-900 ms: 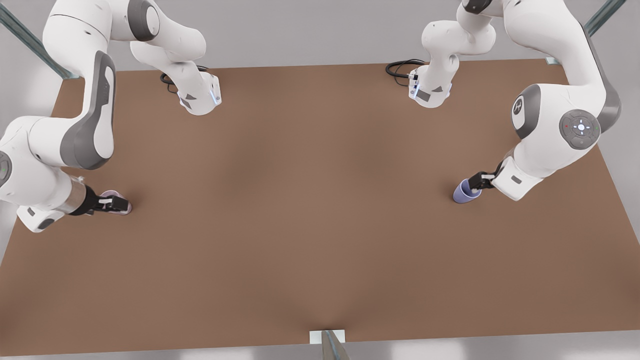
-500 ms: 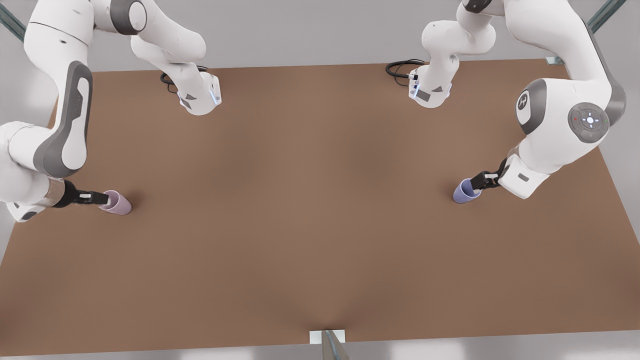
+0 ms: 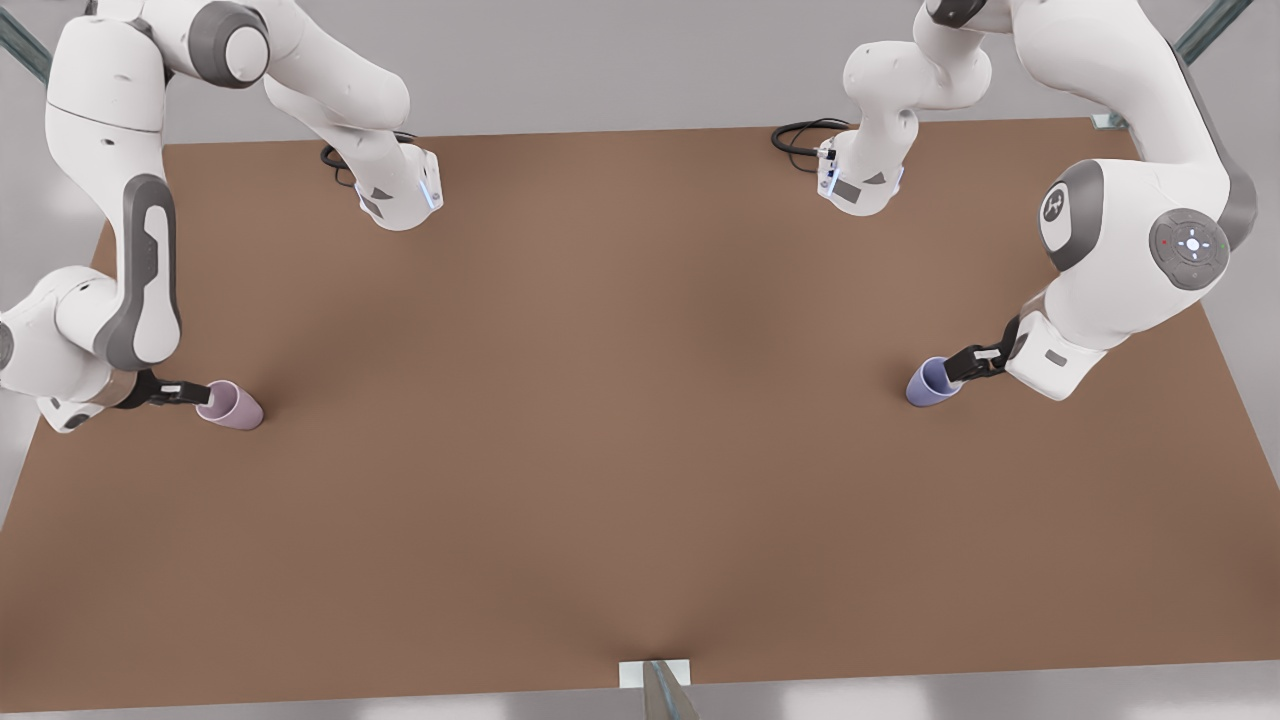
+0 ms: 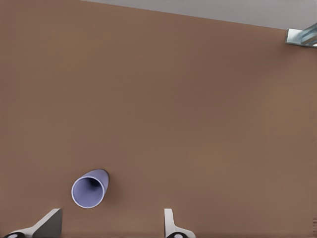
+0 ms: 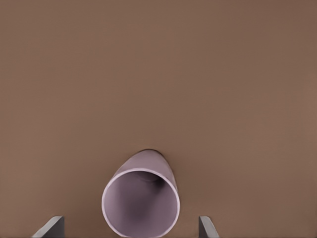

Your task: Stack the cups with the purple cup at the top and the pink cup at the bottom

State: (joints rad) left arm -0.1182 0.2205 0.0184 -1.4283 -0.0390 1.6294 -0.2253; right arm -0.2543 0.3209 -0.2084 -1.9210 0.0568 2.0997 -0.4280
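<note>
Brown tabletop [image 3: 640,420], bare between the two cups, which stand well apart near opposite edges.

My right gripper [image 5: 131,229] has its fingers spread wide, one tip each side of the pink cup [image 5: 141,198]; the cup stands upright just ahead of the tips, mouth toward my wrist, nothing touching it yet. In the front view that gripper [image 3: 196,394] sits at the cup's [image 3: 232,405] rim.

My left gripper [image 4: 111,229] is also spread, but the purple cup [image 4: 89,189] is off-centre, close to one fingertip [image 4: 49,223] and well clear of the other. In the front view it [image 3: 965,365] hangs just beside that cup [image 3: 930,381].

My read: grasp step.
- Left: shift sideways until the cup is centred between the fingers, or closing will likely tip it.
- Right: go lower, then close on the wall.
- Pink goes down first, purple nests in.
</note>
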